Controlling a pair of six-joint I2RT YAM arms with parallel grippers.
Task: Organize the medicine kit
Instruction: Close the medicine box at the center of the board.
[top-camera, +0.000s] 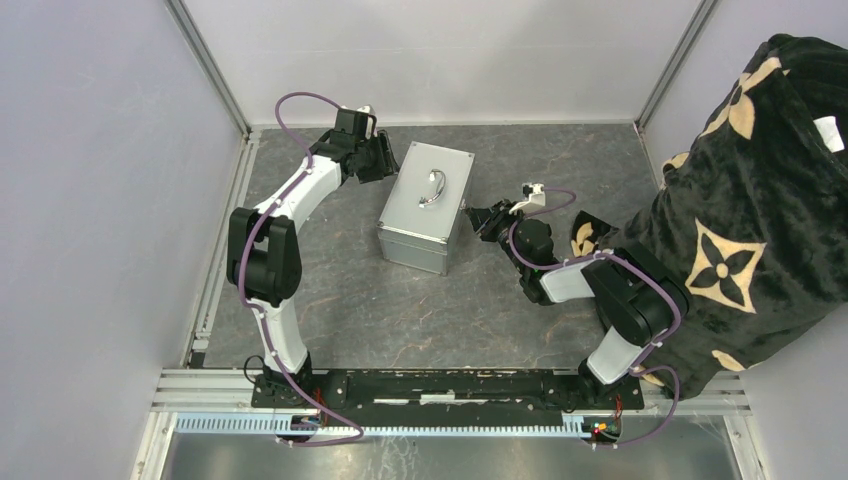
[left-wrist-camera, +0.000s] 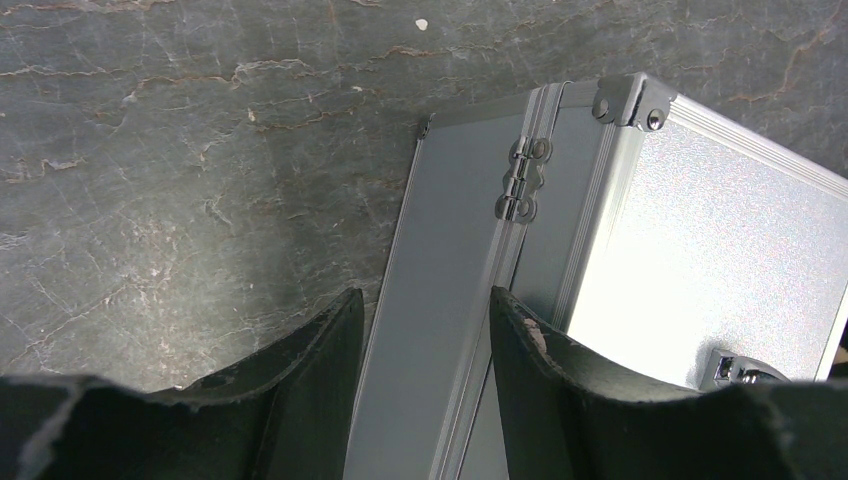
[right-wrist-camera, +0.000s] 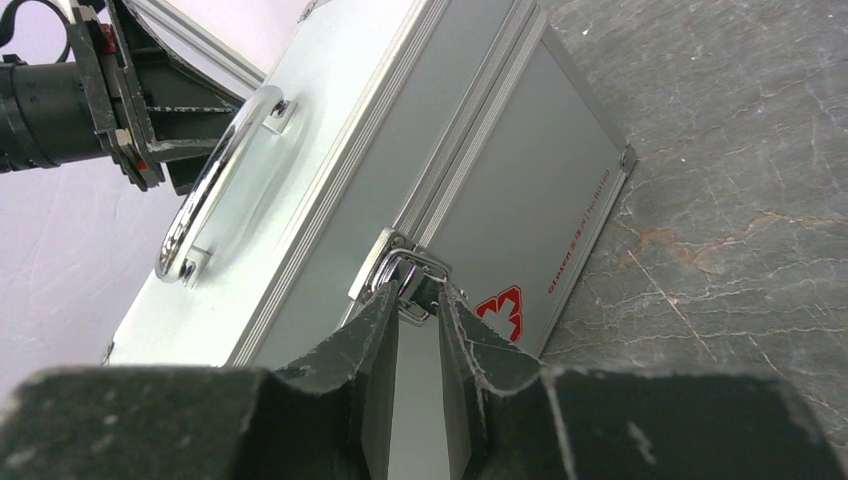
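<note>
The top camera hangs high over the near edge of the table, looking down on all of it. Both wrist cameras sit close to the medicine kit, which all three views share. The left one faces its hinge side, the right its latch side.

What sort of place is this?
Probably a lab robot cell: pale panel walls in aluminium framing enclose a dark stone-patterned tabletop, with a left arm and right arm bolted at its near edge and a medicine kit on it.

Pale walls, grey marbled tabletop
</note>
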